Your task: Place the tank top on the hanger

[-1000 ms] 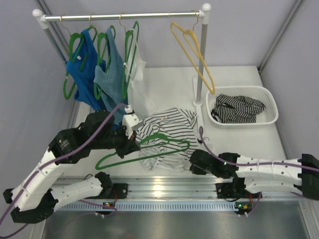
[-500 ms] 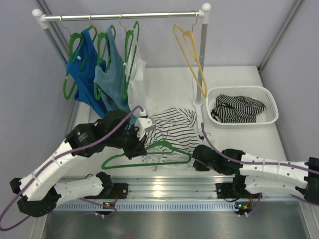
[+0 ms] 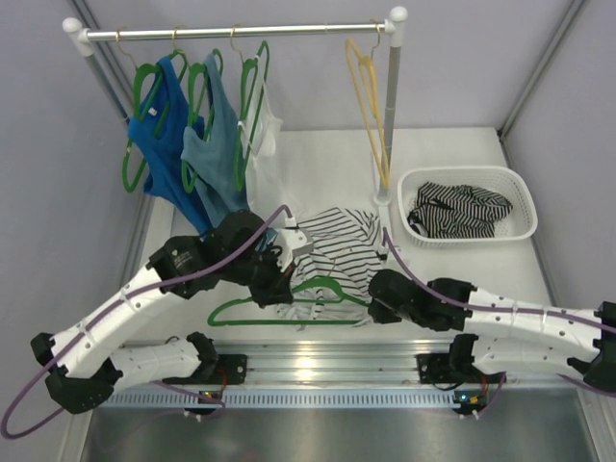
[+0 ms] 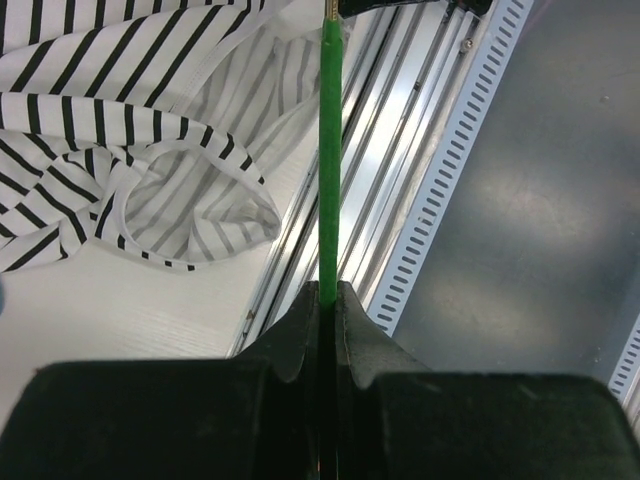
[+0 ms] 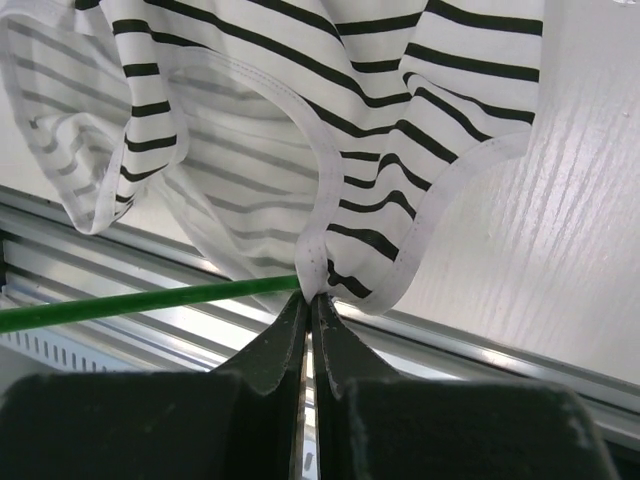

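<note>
The white tank top with thin black stripes (image 3: 337,252) lies crumpled near the table's front edge. It also shows in the left wrist view (image 4: 120,130) and the right wrist view (image 5: 330,120). The green hanger (image 3: 289,306) is held level over its near edge. My left gripper (image 4: 328,292) is shut on the hanger's bar (image 4: 329,150); in the top view it sits by the hanger's left part (image 3: 274,284). My right gripper (image 5: 307,298) is shut on the tank top's hem, right beside the hanger's end (image 5: 150,303); it is at the hanger's right end (image 3: 377,298).
A rail (image 3: 231,32) at the back holds blue, teal and white tops on green hangers (image 3: 192,125) and a yellow hanger (image 3: 371,106). A white basket (image 3: 520,226) at the right holds a darker striped garment (image 3: 457,210). A metal rail (image 3: 318,366) runs along the front edge.
My left arm has carried the green hanger rightward and slightly nearer. My right gripper has risen by the hanger's right end with the hem. The yellow hanger has turned more edge-on.
</note>
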Robot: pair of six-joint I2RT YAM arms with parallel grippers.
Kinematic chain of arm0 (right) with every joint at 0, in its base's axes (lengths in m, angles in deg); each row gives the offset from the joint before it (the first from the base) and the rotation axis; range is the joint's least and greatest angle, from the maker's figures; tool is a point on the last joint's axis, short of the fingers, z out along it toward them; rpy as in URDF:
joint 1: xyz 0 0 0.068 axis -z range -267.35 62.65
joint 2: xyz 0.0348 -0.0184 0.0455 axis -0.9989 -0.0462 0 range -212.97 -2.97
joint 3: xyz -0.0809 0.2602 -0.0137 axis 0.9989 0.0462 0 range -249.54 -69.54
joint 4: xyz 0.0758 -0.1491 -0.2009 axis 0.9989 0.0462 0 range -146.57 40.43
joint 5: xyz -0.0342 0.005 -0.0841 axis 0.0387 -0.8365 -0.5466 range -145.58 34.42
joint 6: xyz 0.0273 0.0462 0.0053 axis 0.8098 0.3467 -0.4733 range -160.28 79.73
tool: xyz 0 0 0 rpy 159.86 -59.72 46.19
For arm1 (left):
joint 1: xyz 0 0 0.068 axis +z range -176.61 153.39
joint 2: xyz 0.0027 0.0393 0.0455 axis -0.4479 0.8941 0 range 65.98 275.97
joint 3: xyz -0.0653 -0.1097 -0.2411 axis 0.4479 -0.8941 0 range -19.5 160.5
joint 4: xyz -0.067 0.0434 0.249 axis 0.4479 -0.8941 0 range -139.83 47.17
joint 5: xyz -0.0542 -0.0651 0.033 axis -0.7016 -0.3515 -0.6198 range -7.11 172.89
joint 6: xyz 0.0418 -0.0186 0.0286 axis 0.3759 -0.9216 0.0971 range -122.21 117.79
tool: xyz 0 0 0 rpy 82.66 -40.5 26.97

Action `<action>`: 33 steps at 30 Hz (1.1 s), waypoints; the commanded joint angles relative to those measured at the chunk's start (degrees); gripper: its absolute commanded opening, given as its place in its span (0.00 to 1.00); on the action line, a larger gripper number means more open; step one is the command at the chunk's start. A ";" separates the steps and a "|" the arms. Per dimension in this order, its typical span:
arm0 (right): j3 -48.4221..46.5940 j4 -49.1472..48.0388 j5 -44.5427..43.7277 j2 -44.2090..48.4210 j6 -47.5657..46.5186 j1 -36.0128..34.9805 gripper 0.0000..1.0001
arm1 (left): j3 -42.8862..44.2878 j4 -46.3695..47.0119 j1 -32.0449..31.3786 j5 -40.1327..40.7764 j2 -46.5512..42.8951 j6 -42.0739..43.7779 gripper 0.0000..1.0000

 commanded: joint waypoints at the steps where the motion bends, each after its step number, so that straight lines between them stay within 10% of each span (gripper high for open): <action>1: -3.45 1.37 -1.04 -0.67 -2.30 0.35 0.00 | -0.77 5.66 -0.31 -3.33 -0.08 -0.04 0.00; 33: -19.89 13.50 -8.86 -0.59 -8.81 0.35 0.10 | -33.29 60.85 -2.24 -1.66 -6.58 -16.74 0.00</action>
